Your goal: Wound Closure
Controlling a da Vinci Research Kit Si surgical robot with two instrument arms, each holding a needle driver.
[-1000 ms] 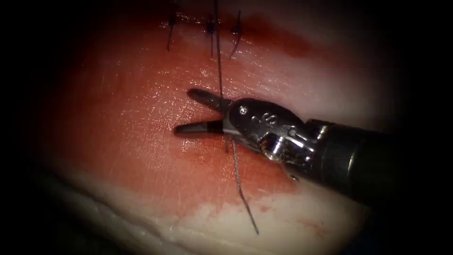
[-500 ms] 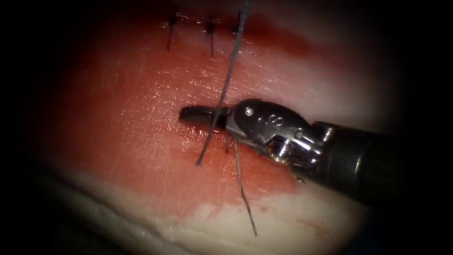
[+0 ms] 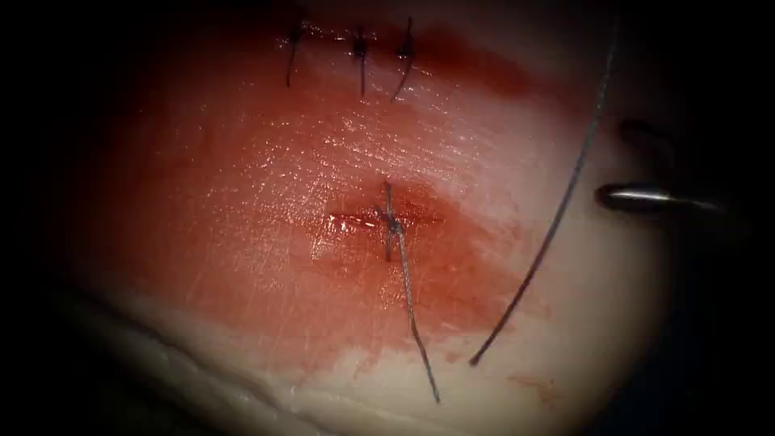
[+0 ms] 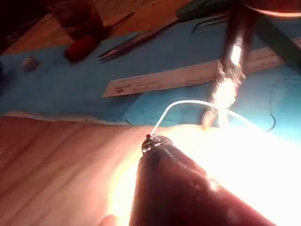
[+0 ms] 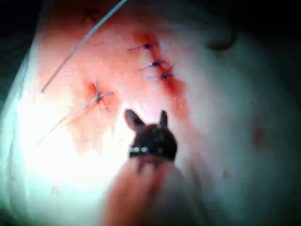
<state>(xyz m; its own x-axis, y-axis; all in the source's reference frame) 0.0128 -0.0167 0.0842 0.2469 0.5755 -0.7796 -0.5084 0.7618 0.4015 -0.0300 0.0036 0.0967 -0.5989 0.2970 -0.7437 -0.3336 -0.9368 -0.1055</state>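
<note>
On the tissue (image 3: 242,202) a tied knot (image 3: 392,227) sits on the short cut, and its cut tail (image 3: 412,311) trails toward the near edge. The same knot (image 5: 97,97) shows in the right wrist view. To the right of the cut a loose thread (image 3: 557,218) hangs from above, its free end over the tissue. My right tool (image 3: 622,192) is far right of the cut; its jaws (image 5: 148,118) stand open and hold nothing. In the left wrist view the thread (image 4: 181,104) arcs out from the tip of my left tool (image 4: 151,141), which holds it.
Three tied stitches (image 3: 359,47) with short tails line the far part of the wound. Red fluid (image 3: 452,274) pools around the knot. Beyond the tissue lie a blue drape (image 4: 66,89), a white ruler strip (image 4: 188,77) and spare instruments (image 4: 136,40).
The right tool's jaws, open around the thread above the knot, shut and cut it. The tool then drew back to the right and opened, and the freed thread swung right.
</note>
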